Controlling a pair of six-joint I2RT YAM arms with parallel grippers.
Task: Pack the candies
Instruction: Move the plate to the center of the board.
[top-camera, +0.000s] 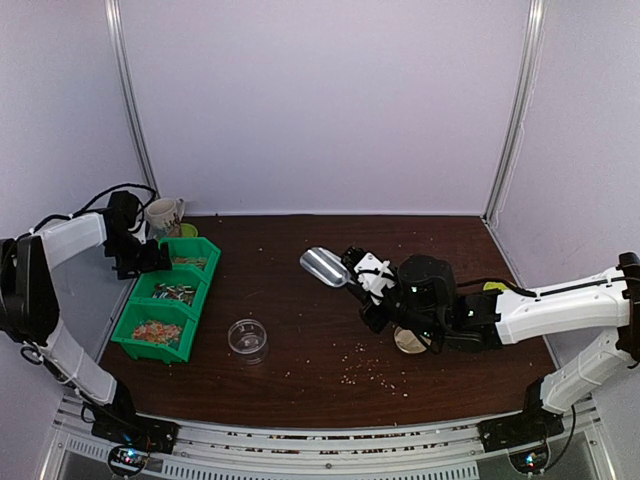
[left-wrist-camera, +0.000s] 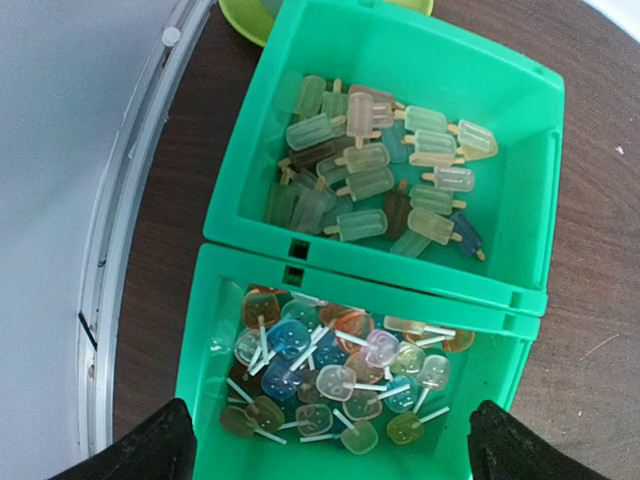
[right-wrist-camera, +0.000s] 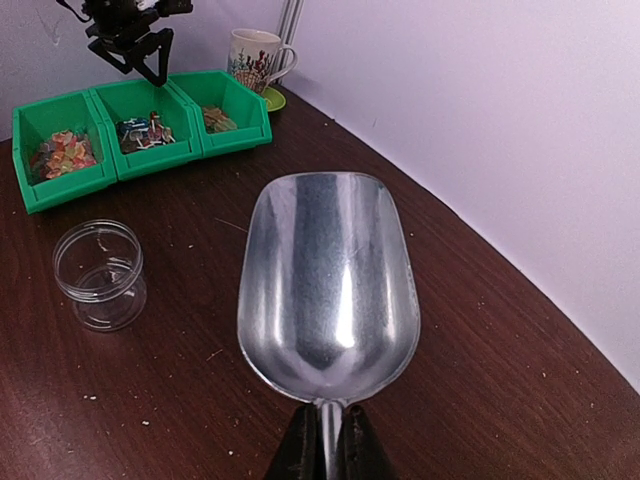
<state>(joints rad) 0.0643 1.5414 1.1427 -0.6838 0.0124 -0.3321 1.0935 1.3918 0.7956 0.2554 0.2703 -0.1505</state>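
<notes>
Nearest the right wrist camera, the metal scoop (right-wrist-camera: 330, 280) juts forward with its bowl empty and facing up. The right hand (right-wrist-camera: 328, 440) is clamped narrow on its handle, probably so the bowl can be driven into a bin and carry a load level. The dark counter (top-camera: 450, 250) carries everything else. At its left edge stand three green bins (right-wrist-camera: 60, 195) in a row, and the candies (left-wrist-camera: 340, 360) lie sorted inside them, none packed yet. The left hand (left-wrist-camera: 330, 445) hangs spread wide and empty above the far and middle bins. There it could block the scoop, so the near bin looks the freer target. A mug (top-camera: 163, 215) and a lime dish (top-camera: 189, 230) sit just behind the row, out of the way. The clear jar (top-camera: 247, 338) stands open and empty between bins and scoop, likely where the candies go. A small round lid (top-camera: 408, 341) lies partly under the right arm, and pale crumbs (top-camera: 365, 368) dot the counter nearby.
</notes>
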